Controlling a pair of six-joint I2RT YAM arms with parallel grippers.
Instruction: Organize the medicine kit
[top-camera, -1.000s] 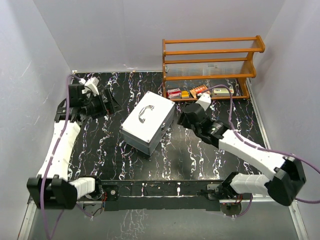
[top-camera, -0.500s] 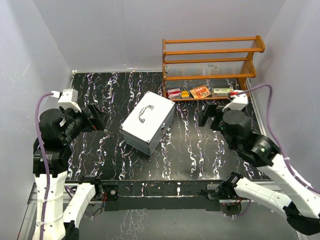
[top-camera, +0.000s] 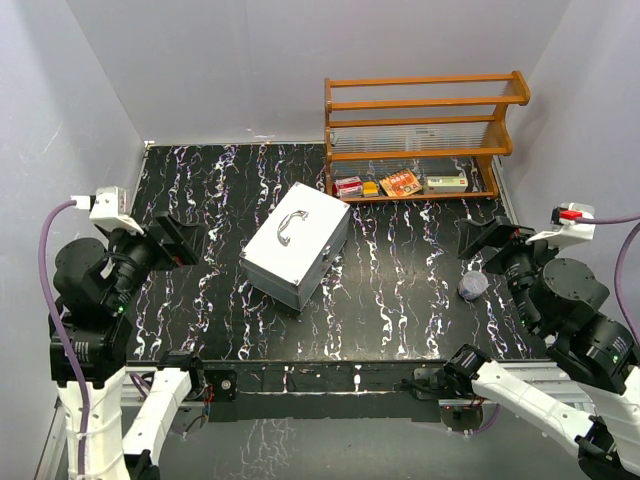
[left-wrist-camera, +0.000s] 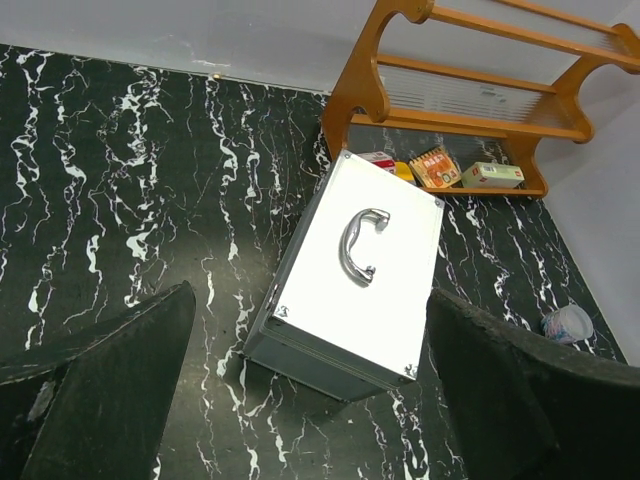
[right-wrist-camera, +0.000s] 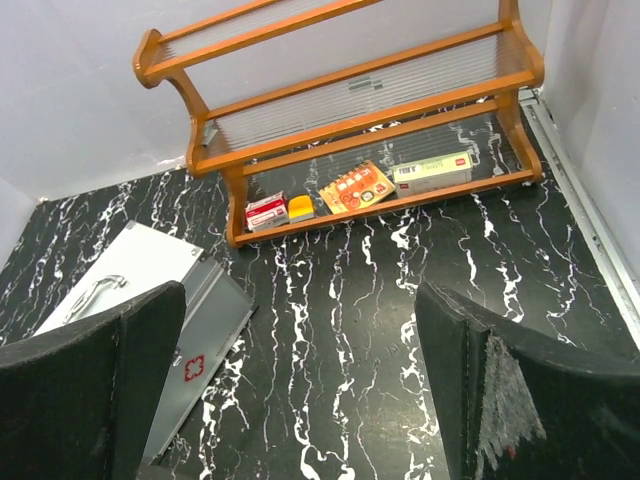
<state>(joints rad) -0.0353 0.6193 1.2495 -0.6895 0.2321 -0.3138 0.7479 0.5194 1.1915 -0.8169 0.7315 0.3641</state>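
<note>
Both left fingers (left-wrist-camera: 100, 390) and right fingers (right-wrist-camera: 85, 390) spread empty, black marbled table (top-camera: 400, 290), lavender walls (top-camera: 230, 70)

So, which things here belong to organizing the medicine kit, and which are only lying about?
For the job: silver case; red-white box; yellow pack; orange packet; green-white box.
Likely lying about: small greyish object; wooden rack, which only holds the packs.

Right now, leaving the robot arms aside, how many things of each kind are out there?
Silver case: 1
Wooden rack: 1
Medicine packs on its bottom shelf: 4 (red-white box, yellow pack, orange packet, white-green box)
Small bluish round object: 1
Total: 7
</note>
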